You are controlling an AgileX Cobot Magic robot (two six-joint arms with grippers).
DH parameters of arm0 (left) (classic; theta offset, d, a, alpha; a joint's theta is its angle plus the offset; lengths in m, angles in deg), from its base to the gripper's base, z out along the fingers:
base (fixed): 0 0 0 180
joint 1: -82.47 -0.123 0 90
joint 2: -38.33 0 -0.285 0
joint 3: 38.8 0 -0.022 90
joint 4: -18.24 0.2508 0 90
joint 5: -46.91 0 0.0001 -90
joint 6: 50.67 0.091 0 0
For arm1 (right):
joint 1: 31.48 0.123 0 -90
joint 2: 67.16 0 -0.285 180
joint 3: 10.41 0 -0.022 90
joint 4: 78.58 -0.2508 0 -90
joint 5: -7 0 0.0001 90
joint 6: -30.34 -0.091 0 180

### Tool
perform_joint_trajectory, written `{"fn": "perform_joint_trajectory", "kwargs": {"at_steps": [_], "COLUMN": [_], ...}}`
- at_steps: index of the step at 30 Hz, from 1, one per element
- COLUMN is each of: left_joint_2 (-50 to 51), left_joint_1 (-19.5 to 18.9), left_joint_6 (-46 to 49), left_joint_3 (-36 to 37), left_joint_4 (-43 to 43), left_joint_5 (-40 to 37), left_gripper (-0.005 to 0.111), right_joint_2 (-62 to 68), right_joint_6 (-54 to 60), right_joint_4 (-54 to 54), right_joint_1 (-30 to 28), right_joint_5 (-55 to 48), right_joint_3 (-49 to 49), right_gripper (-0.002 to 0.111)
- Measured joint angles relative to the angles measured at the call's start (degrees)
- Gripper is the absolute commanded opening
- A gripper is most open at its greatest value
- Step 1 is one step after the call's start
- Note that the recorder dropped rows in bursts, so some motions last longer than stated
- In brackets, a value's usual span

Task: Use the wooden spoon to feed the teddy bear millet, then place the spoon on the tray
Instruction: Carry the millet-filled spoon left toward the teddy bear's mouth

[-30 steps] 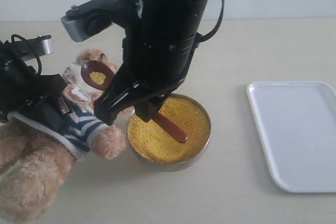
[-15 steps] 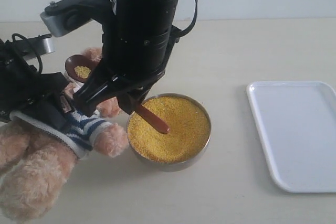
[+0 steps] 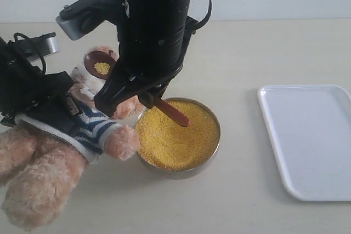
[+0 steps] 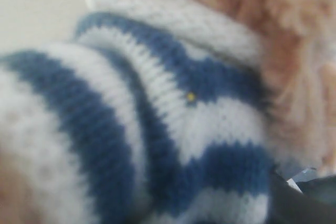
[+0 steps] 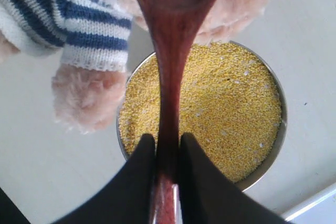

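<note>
The teddy bear (image 3: 92,129) in its blue-and-white striped shirt leans back at the left, and my left gripper (image 3: 39,96) is clamped on its torso. The left wrist view shows mostly the shirt (image 4: 157,103) up close. My right gripper (image 3: 143,96) is shut on the handle of the wooden spoon (image 3: 100,65). The spoon's bowl holds a little millet and hovers right at the bear's face. In the right wrist view the gripper (image 5: 163,139) squeezes the spoon (image 5: 170,51) above the metal bowl of millet (image 5: 231,98). The white tray (image 3: 310,138) lies at the right.
The metal bowl of millet (image 3: 178,135) stands just right of the bear's paw, under the spoon's handle end. A strip of bare beige table separates the bowl from the tray. A pale wall runs along the back.
The right arm swung left with the loaded spoon, then came back right, so the spoon's bowl now sits against the bear's face. The bear shifted slightly right in the left gripper.
</note>
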Motion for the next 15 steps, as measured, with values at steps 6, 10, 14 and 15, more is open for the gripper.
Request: {"fn": "perform_joint_trajectory", "kwargs": {"at_steps": [6,10,14,15], "left_joint_2": [-1.33,-1.70,-1.70,-1.70], "left_joint_1": [0.00,0.00,0.00,0.00], "left_joint_6": [0.12,0.21,0.21,0.21], "left_joint_3": [0.00,0.00,0.00,0.00], "left_joint_4": [0.00,-0.09,-0.09,-0.09], "left_joint_5": [0.00,0.00,0.00,0.00], "left_gripper": [0.004,0.004,0.004,0.004], "right_joint_2": [0.00,0.00,0.00,0.00], "right_joint_6": [-0.13,-0.13,-0.13,-0.01], "right_joint_4": [1.42,1.65,1.67,1.67], "right_joint_1": [0.00,0.00,0.00,0.00], "right_joint_5": [0.00,0.00,0.00,0.00], "right_joint_3": [0.00,0.00,0.00,0.00], "right_gripper": [0.000,0.000,0.000,0.000]}}
